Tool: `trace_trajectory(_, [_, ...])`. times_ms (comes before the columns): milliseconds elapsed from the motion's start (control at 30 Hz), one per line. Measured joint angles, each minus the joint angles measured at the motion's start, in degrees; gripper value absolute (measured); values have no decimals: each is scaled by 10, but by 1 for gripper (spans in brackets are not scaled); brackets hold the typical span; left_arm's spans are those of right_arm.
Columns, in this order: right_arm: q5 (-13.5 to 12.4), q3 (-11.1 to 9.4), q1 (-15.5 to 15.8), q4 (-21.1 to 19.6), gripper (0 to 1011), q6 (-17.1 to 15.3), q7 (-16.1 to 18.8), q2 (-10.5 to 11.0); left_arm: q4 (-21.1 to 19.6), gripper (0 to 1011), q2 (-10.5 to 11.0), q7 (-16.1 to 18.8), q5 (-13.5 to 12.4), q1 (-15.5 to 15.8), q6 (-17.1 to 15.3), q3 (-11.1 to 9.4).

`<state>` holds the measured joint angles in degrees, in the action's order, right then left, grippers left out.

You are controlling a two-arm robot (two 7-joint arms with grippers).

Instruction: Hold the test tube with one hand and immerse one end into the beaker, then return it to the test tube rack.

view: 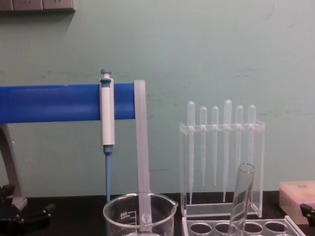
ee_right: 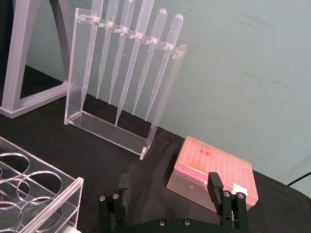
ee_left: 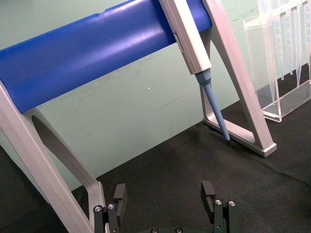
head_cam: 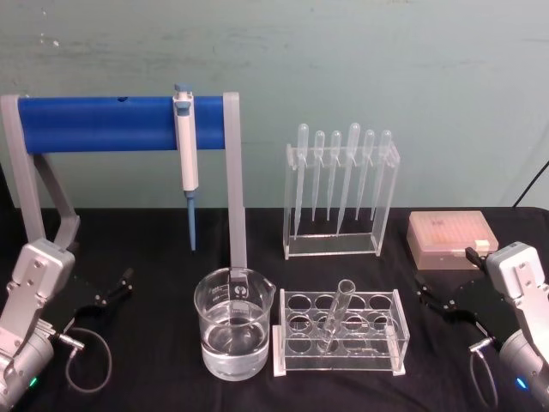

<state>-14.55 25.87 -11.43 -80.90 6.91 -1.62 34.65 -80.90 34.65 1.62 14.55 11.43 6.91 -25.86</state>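
Note:
The test tube [head_cam: 335, 318] is clear glass and leans in a clear acrylic rack [head_cam: 396, 343] at the table's middle front; in the chest view the test tube [view: 242, 196] rises tilted from the rack. To the rack's left stands the beaker [head_cam: 233, 335], holding clear liquid, and its spouted rim shows low in the chest view as the beaker [view: 139, 212]. My left gripper [head_cam: 116, 287] rests open at the left, well short of the beaker. My right gripper [head_cam: 426, 292] stands open to the right of the rack. Both wrist views show empty open fingers, left [ee_left: 164, 194] and right [ee_right: 167, 187].
A blue-and-white pipettor [head_cam: 185, 146] hangs from a blue bar stand [head_cam: 103, 120] behind the beaker. A clear holder with several plastic pipettes [head_cam: 341, 197] stands behind the rack. A pink tip box [head_cam: 450, 239] sits at the back right. Black cloth covers the table.

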Motion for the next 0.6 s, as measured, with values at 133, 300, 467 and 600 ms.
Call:
trace_trajectory(133, [0, 0, 0, 0, 1000, 0, 0, 0, 0, 1000, 0, 0, 0, 0, 0, 0])
trace_trajectory(300, [0, 0, 0, 0, 1000, 0, 0, 0, 0, 1000, 0, 0, 0, 0, 0, 0])
trace_trajectory(467, [0, 0, 0, 0, 1000, 0, 0, 0, 0, 1000, 0, 0, 0, 0, 0, 0])
trace_trajectory(600, [0, 0, 0, 0, 1000, 0, 0, 0, 0, 1000, 0, 0, 0, 0, 0, 0])
